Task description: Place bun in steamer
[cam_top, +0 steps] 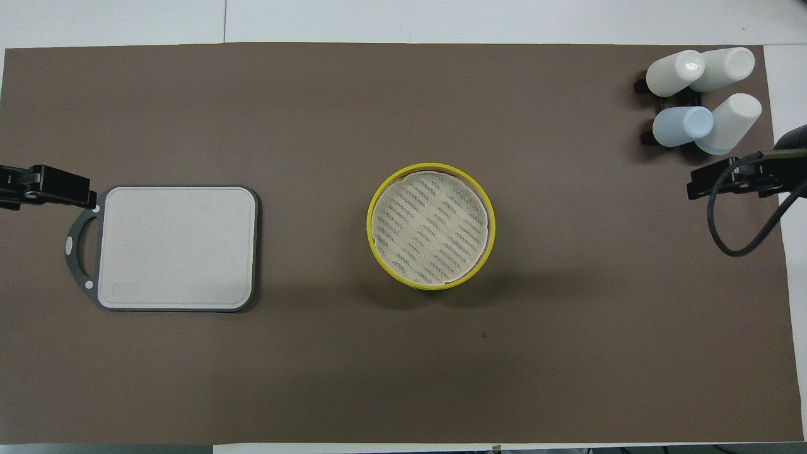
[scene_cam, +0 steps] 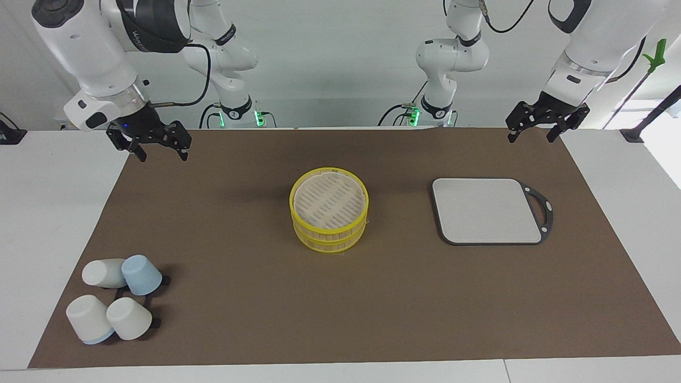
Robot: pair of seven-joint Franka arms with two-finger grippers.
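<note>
Two arms hang over the brown mat point(scene_cam: 372, 298), and neither one holds anything. The grey board point(scene_cam: 487, 210) lies bare toward the left arm's end of the table. The steamer point(scene_cam: 329, 215) stands at the middle of the mat, two yellow tiers with the slatted lid on top. Four upturned cups point(scene_cam: 114, 298) sit on a small rack toward the right arm's end. The right gripper point(scene_cam: 149, 142) is raised over the mat's edge, jaws apart. The left gripper point(scene_cam: 547, 123) waits over the middle of the mat's left side, jaws apart too. The bun is not visible anywhere; it is probably inside the closed steamer. By this judgement the task looks finished, and nothing more is needed than to stay clear.
</note>
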